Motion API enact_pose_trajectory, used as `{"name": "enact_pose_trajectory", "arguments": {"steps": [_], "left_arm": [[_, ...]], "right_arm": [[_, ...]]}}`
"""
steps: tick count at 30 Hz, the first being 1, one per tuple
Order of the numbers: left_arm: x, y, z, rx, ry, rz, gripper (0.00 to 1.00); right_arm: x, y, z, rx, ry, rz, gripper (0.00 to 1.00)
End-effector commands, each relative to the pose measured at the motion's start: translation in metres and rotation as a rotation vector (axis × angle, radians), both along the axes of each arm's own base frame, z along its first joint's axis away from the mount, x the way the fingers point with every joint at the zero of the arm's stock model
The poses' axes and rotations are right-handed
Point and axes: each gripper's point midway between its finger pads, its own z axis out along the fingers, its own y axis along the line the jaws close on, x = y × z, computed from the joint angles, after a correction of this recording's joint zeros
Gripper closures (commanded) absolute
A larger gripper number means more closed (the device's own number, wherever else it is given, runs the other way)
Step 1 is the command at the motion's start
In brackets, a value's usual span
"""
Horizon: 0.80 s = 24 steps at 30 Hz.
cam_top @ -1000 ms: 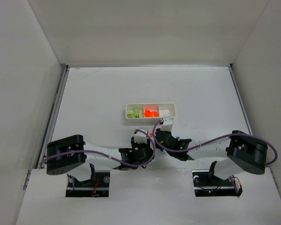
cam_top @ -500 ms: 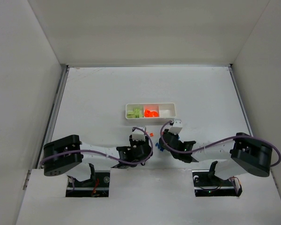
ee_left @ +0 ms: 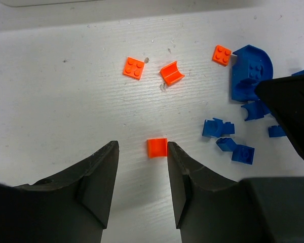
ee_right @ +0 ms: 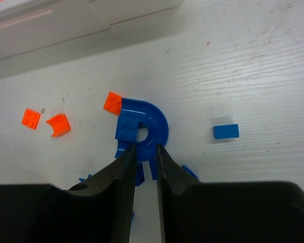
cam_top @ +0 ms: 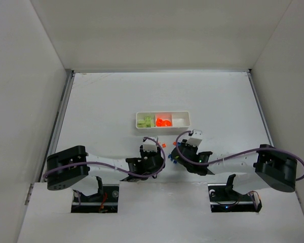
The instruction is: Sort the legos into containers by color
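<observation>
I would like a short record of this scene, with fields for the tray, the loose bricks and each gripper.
tray: green legos left, orange legos middle
table: loose orange bricks, blue bricks
left gripper: open, astride small orange brick
right gripper: narrow gap, over blue arch brick, grip unclear

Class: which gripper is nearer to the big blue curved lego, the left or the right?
Right. The right gripper has its fingertips at the blue curved lego's open end. The left gripper stands apart from it, open, with a small orange brick by one finger.
</observation>
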Motion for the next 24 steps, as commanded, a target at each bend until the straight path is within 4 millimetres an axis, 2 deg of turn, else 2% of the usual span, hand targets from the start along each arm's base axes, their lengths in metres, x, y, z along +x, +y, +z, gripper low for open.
{"name": "enact_pose_trajectory", "arguments": {"steps": [1, 6, 12, 15, 18, 24], "left_arm": [[0.005, -0.003, 0.015, -0.042, -0.030, 0.010, 0.59], [0.006, -0.003, 0.016, -0.047, -0.031, 0.011, 0.59], [0.005, -0.002, 0.018, -0.054, -0.033, 0.012, 0.59], [0.006, 0.001, 0.019, -0.056, -0.034, 0.016, 0.59], [0.007, 0.003, 0.020, -0.063, -0.036, 0.021, 0.59], [0.006, 0.003, 0.019, -0.063, -0.035, 0.018, 0.59]], "right_arm": [[0.003, 0.009, 0.031, -0.012, -0.073, -0.008, 0.72], [0.008, 0.031, 0.044, -0.028, -0.088, 0.073, 0.74], [0.026, 0.047, 0.046, -0.007, -0.105, 0.077, 0.77], [0.038, 0.050, 0.040, 0.008, -0.101, 0.071, 0.80], [0.043, 0.043, 0.029, 0.027, -0.085, 0.041, 0.82], [0.044, 0.008, 0.017, 0.036, -0.046, -0.081, 0.83]]}}
